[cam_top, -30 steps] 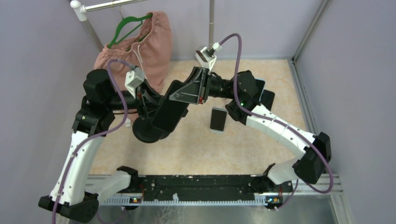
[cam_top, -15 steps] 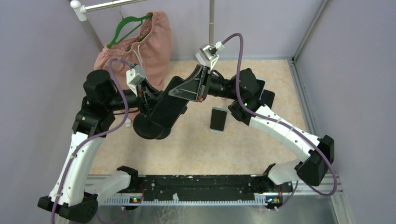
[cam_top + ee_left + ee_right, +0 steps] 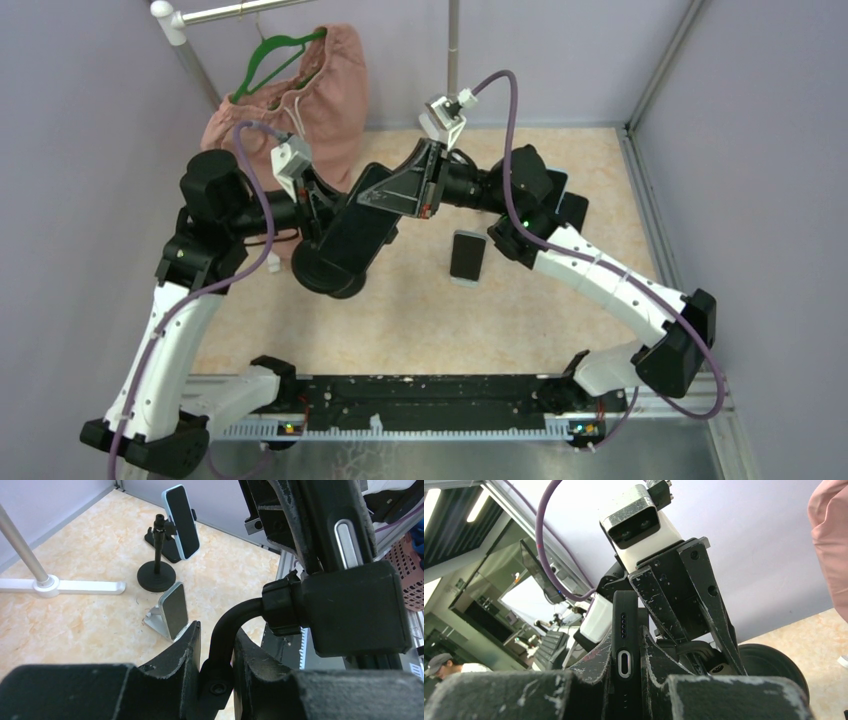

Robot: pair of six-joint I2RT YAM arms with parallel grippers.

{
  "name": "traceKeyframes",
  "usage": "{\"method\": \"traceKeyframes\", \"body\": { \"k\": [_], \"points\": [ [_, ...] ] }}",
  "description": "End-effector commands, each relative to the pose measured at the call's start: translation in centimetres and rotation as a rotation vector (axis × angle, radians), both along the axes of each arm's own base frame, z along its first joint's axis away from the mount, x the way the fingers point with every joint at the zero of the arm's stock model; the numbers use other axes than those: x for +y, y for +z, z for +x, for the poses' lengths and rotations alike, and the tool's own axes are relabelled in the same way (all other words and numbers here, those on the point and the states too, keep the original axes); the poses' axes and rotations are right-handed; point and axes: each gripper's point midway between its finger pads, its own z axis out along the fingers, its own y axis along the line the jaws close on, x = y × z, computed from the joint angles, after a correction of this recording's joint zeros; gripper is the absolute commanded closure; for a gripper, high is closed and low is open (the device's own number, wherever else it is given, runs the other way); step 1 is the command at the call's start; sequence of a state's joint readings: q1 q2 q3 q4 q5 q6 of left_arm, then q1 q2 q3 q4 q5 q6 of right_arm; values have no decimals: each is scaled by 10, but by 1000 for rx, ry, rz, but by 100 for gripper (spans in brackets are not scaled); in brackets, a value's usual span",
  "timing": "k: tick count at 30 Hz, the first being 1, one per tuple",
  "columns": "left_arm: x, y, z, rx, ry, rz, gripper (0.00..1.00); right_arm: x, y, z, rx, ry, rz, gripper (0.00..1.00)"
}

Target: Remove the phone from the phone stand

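The phone (image 3: 362,225) is black and hangs tilted over the floor, held in the clamp (image 3: 350,610) of the black phone stand. The stand's round base (image 3: 325,272) hangs low at the left. My left gripper (image 3: 318,215) is shut on the stand's curved neck (image 3: 235,622), and in the left wrist view the left gripper (image 3: 217,630) pinches it from both sides. My right gripper (image 3: 388,200) is shut on the phone. The right wrist view shows the right gripper (image 3: 626,635) clamped on the phone's bottom edge (image 3: 625,625), with the charging port showing.
A pink garment (image 3: 300,95) on a green hanger (image 3: 265,55) hangs at the back left, with a rack pole (image 3: 452,40) beside it. A second phone on a silver stand (image 3: 468,255) and a third phone on a black stand (image 3: 181,522) are on the floor to the right. The rack's white foot (image 3: 75,586) lies on the floor.
My right gripper has stayed shut on the phone. Both arms, the stand and the phone have shifted slightly up.
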State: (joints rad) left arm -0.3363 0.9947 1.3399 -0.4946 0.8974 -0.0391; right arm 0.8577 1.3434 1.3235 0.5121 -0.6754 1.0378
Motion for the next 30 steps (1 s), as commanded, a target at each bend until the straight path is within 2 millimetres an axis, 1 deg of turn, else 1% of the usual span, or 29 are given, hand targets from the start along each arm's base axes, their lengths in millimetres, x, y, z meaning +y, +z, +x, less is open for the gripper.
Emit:
{"method": "traceKeyframes", "body": {
  "k": [1,5,9,12,15,20,21,23,25,26,28,30],
  "points": [
    [19,-16,62,30,271,41,100,-76,93,-134,-312,328,237,100],
    [25,-27,72,41,320,72,100,-86,107,-155,-375,384,288,100],
    [36,-36,84,55,413,107,100,-92,112,-161,-419,386,297,100],
    [36,-44,83,93,413,111,100,-100,113,-171,-471,414,318,100],
    [35,-50,83,140,424,103,100,-103,110,-175,-496,435,309,100],
    [59,-63,103,177,581,148,100,-117,107,-187,-530,482,327,100],
    [59,-65,103,204,575,142,100,-119,106,-189,-530,498,335,100],
    [50,-70,96,303,482,100,100,-122,101,-194,-534,546,345,100],
    [39,-68,85,396,357,20,100,-123,96,-198,-537,589,346,100],
    [38,-67,84,410,339,4,100,-125,95,-199,-547,598,357,100],
    [37,-61,83,346,304,7,100,-129,93,-202,-559,614,359,100],
    [41,-59,87,312,339,2,100,-132,93,-206,-570,624,351,100]
  ]
}}
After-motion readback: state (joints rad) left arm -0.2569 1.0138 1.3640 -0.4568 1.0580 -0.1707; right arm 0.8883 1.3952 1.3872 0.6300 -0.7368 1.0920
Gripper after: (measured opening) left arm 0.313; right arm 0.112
